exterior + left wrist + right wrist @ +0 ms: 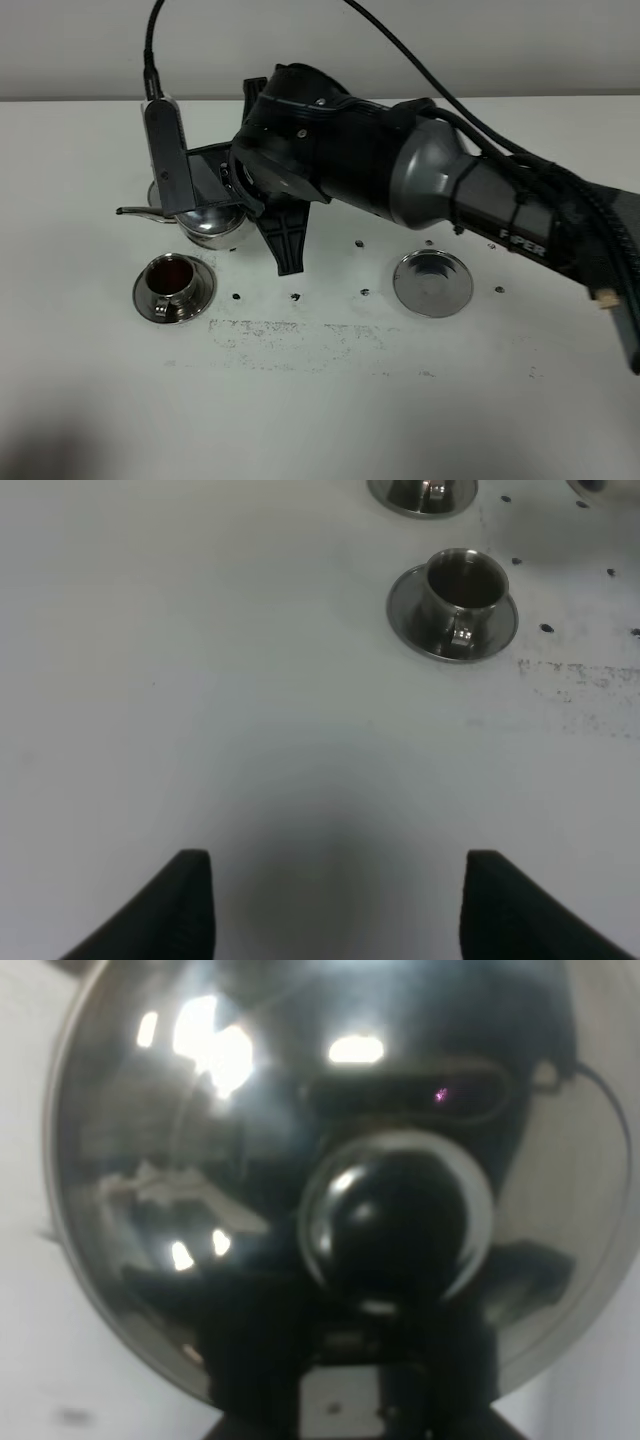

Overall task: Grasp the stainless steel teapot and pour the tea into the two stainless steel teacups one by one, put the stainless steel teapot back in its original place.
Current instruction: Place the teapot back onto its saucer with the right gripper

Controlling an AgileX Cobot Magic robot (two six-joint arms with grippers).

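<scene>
My right gripper (pixel 238 205) reaches across to the left side and is shut on the stainless steel teapot (pixel 210 224), held off its tray with the thin spout (pixel 130 212) pointing left. The right wrist view is filled by the teapot's lid (pixel 190 1180) and knob (pixel 395 1220). One teacup (pixel 172 281) on its saucer stands just in front of the pot and holds dark red tea. It also shows in the left wrist view (pixel 462 588). The second teacup (pixel 422 490) is mostly hidden in the high view. The round steel tray (pixel 432 283) lies bare. My left gripper (pixel 330 905) is open and empty.
White table (pixel 330 400) with small dark specks and a scuffed patch (pixel 290 335) in front of the cups. The right arm's dark body (pixel 400 175) stretches over the table's middle. A black cable (pixel 152 50) rises from the wrist camera mount.
</scene>
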